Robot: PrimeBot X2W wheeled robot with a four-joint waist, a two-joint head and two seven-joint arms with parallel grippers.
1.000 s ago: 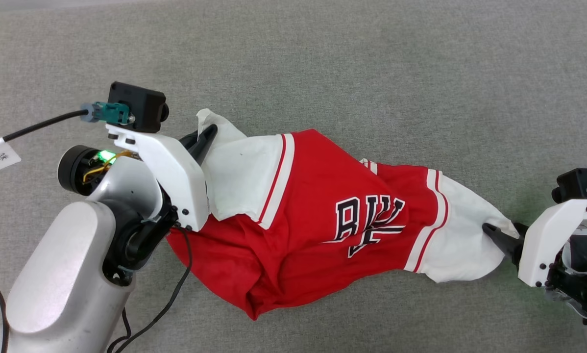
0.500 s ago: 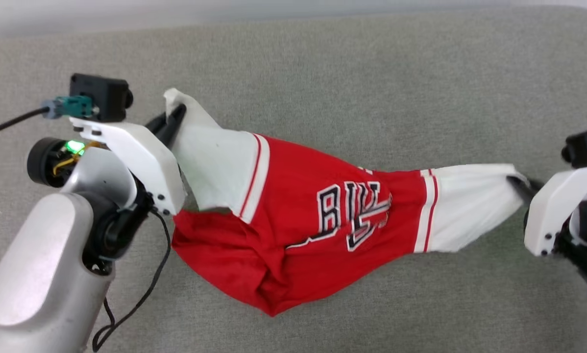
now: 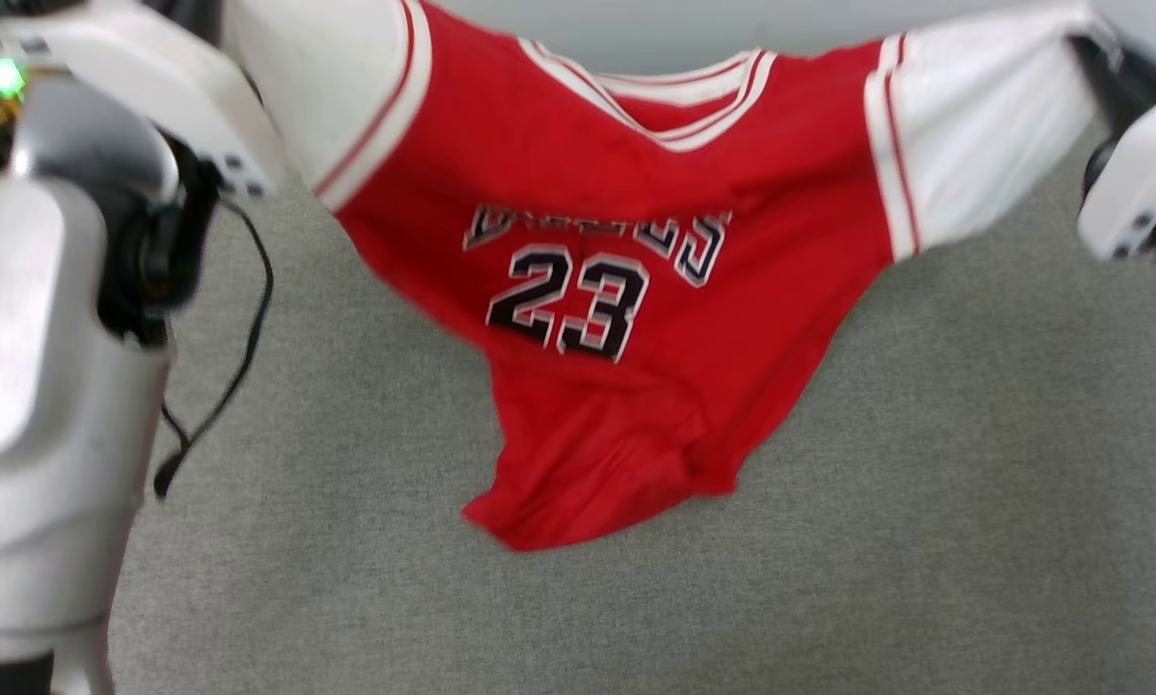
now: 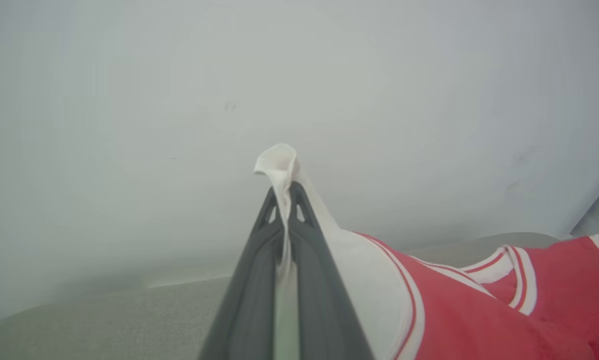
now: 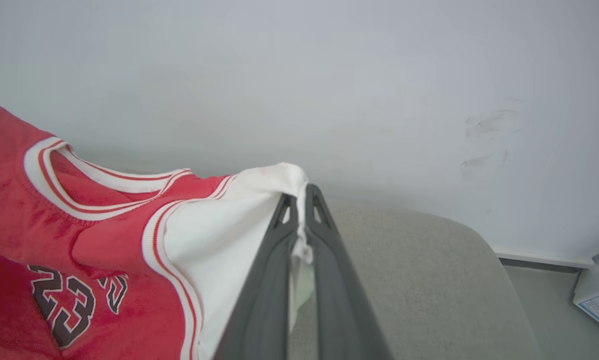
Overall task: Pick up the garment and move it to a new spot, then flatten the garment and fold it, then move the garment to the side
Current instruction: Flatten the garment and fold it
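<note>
Well, from the head view, the red jersey-style shirt with white short sleeves and a black, white-outlined "23" (image 3: 636, 174) hangs in the air, stretched sleeve to sleeve between the two arms above the grey woven-cloth surface (image 3: 974, 483). Its red body sags to a bunched point below the number. The picture is too blurred to say whether that point brushes the cloth. If it drags while the shirt is carried, I'd expect the hem to fold under and land crumpled, which makes flattening harder. A loose black cable (image 3: 240, 319) loops beside the pale left forearm (image 3: 38, 386), close to the shirt's edge, and could catch a swinging hem.

Along the left wrist view, the left gripper (image 4: 284, 210) has its two dark fingers pressed together on the very tip of the white sleeve. Only a small curl of fabric pokes past the tips, against a pale plain wall (image 4: 129, 100). That is a thin bite, and a sharp tug outward could pull the sleeve clean through.

Along the right wrist view, the right gripper (image 5: 299, 215) is likewise clamped on the edge of the other white sleeve, with a narrow strip of cloth bunched between the fingers. If this side slips, the whole shirt would swing down from the left hold and drop in a heap. Spreading the arms further looks like the likeliest cause.
</note>
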